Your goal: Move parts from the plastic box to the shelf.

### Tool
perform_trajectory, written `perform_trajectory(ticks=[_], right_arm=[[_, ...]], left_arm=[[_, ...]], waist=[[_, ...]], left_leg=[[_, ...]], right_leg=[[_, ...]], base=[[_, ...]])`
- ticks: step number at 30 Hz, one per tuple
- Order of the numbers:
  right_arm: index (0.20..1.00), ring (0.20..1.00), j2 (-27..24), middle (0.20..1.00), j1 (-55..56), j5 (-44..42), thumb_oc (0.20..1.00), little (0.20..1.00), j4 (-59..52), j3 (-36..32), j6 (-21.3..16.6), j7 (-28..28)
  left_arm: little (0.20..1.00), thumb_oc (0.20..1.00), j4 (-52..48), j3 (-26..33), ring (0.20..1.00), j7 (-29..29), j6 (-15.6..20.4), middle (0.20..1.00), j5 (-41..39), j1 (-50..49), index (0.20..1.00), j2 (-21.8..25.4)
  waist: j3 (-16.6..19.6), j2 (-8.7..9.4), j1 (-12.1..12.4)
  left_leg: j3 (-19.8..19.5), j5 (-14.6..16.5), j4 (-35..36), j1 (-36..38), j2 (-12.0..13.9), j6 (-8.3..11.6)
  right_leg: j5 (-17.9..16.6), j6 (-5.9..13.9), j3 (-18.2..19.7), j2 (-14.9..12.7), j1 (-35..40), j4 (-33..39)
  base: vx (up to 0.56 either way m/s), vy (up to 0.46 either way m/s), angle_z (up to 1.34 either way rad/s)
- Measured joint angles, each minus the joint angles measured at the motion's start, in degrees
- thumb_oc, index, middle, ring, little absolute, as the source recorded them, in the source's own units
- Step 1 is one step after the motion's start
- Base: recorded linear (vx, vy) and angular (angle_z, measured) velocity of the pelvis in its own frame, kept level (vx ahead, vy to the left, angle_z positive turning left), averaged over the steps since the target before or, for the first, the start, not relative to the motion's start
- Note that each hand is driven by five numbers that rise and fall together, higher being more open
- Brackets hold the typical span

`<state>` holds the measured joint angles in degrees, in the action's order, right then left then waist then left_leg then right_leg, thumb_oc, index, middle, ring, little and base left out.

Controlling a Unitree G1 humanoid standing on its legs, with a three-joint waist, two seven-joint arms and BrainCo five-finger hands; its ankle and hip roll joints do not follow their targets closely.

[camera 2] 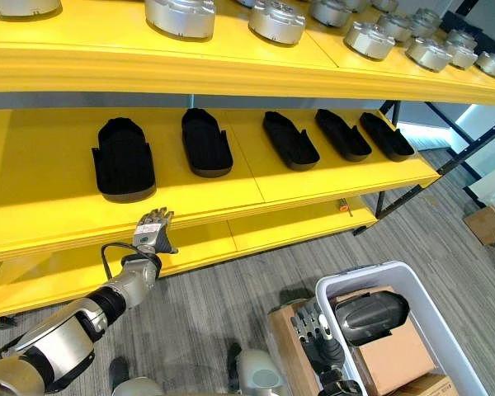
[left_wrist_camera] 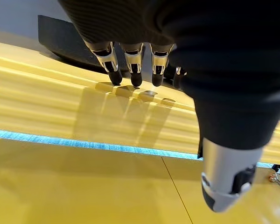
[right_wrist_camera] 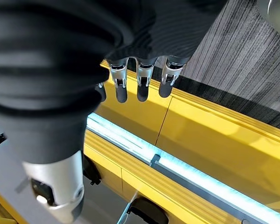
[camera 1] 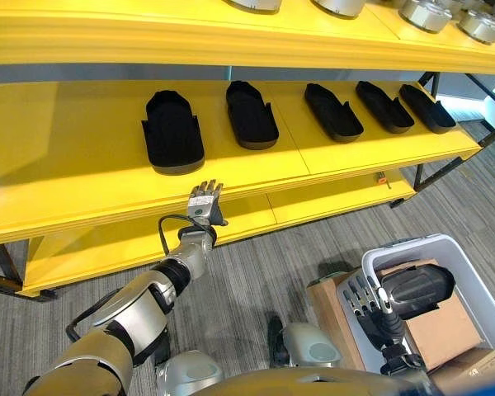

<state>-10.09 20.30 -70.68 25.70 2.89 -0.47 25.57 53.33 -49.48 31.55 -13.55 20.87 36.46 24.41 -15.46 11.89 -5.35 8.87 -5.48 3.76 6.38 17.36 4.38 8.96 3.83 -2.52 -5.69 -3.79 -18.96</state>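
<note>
In the left eye view, the yellow shelf [camera 1: 330,157] carries five black parts [camera 1: 172,130] in a row on its middle board, with bare board to the left of them and along the front edge. The left robot hand [camera 1: 205,202] is raised just before that front edge, below the leftmost part, fingers straight and empty. At the lower right, the plastic box [camera 1: 470,264] holds a dark rounded part [camera 1: 417,289] on cardboard boxes [camera 1: 441,326]; the right robot hand [camera 1: 365,301] sits at the box's left rim beside that part, fingers straight, and I cannot tell whether it touches it. The right eye view shows silver round parts [camera 2: 180,16] on the top board, cut off by the frame. In the left wrist view, the fingertips [left_wrist_camera: 114,77] hang over the board's edge, a black part behind them. The right wrist view shows straight fingers [right_wrist_camera: 142,84] holding nothing.
</note>
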Motion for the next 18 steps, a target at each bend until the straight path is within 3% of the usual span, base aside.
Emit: perform_trajectory(ticks=[9, 18], right_arm=[[1.000, 1.000, -0.02, 1.000, -0.01, 0.00, 1.000, 1.000, 0.02, -0.02, -0.01, 0.07], [1.000, 1.000, -0.09, 1.000, 0.25, -0.02, 1.000, 1.000, -0.07, -0.16, -0.01, 0.07]], left_arm=[[1.000, 1.000, -0.15, 2.59, 1.000, 0.10, -1.06, 1.000, -0.27, -0.04, 1.000, 7.12], [1.000, 1.000, -1.71, 5.06, 1.000, 0.09, -1.29, 1.000, -0.24, -2.26, 1.000, 10.72]], waist=[[0.72, 0.04, 0.39], [0.72, 0.04, 1.36]], left_leg=[[-0.02, 0.00, -0.01, 0.00, -0.07, 0.00], [0.03, 0.00, 0.01, -0.02, -0.08, 0.00]], right_leg=[[0.00, 0.03, 0.00, -0.11, 0.06, 0.05], [-0.02, 0.07, 0.01, -0.13, 0.04, 0.19]], base=[[0.00, 0.000, 0.00], [0.00, 0.000, 0.00]])
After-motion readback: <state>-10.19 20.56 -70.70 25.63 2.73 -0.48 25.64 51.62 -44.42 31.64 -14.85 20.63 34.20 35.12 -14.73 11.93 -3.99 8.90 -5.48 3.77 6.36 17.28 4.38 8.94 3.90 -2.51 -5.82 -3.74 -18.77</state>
